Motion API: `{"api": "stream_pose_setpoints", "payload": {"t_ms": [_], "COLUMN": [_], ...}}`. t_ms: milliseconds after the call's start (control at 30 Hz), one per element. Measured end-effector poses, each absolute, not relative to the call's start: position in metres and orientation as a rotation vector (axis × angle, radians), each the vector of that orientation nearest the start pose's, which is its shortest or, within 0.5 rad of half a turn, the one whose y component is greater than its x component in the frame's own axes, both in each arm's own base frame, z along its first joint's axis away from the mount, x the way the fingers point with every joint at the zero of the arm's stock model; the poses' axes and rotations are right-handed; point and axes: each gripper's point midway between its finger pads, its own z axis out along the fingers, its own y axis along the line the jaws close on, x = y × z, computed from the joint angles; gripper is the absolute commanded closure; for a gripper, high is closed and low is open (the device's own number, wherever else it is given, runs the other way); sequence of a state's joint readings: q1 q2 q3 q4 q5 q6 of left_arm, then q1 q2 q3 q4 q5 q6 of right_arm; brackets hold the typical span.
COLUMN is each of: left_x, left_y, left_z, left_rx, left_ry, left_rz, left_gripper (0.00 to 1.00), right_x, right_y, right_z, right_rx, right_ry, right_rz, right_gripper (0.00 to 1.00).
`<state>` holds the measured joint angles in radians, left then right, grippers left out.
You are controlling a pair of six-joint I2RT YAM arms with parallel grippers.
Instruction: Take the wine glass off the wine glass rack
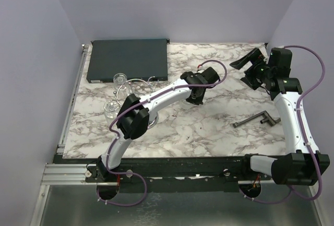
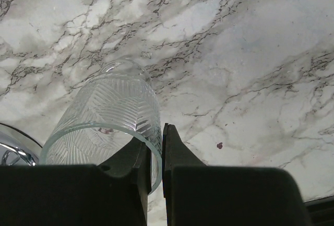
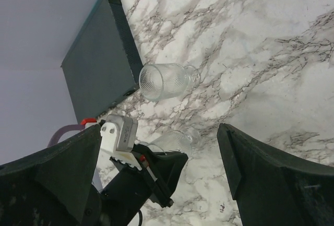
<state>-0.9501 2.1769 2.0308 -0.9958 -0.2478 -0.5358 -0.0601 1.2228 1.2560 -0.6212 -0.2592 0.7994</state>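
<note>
The left hand (image 2: 155, 141) sits low above the marble counter (image 2: 250, 54) and apart from the wire rack (image 1: 136, 85). It is clenched on the wine glass (image 2: 104, 111) — one finger inside the rim, one outside — probably to carry it clear of the rack. The right hand (image 3: 159, 129) is spread wide and holds nothing.
</note>
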Motion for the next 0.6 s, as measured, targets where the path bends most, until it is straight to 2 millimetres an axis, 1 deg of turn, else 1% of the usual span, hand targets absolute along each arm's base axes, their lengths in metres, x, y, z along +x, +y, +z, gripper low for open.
{"api": "stream_pose_setpoints", "payload": {"t_ms": [200, 467, 600], "left_x": [0.3080, 0.3101, 0.3121], "left_y": [-0.3885, -0.3885, -0.3877], "left_z": [0.1095, 0.1057, 0.1060], "left_rx": [0.472, 0.480, 0.484], "left_ry": [2.617, 2.616, 2.611], "left_rz": [-0.154, -0.155, -0.154], "left_gripper": [0.86, 0.66, 0.61], "right_x": [0.3570, 0.3579, 0.3575], "right_y": [0.0550, 0.0564, 0.0573], "right_z": [0.2738, 0.2744, 0.2740], "right_rx": [0.774, 0.765, 0.763], "right_ry": [2.082, 2.078, 2.081], "right_rz": [0.715, 0.726, 0.731], "right_gripper": [0.00, 0.00, 0.00]}}
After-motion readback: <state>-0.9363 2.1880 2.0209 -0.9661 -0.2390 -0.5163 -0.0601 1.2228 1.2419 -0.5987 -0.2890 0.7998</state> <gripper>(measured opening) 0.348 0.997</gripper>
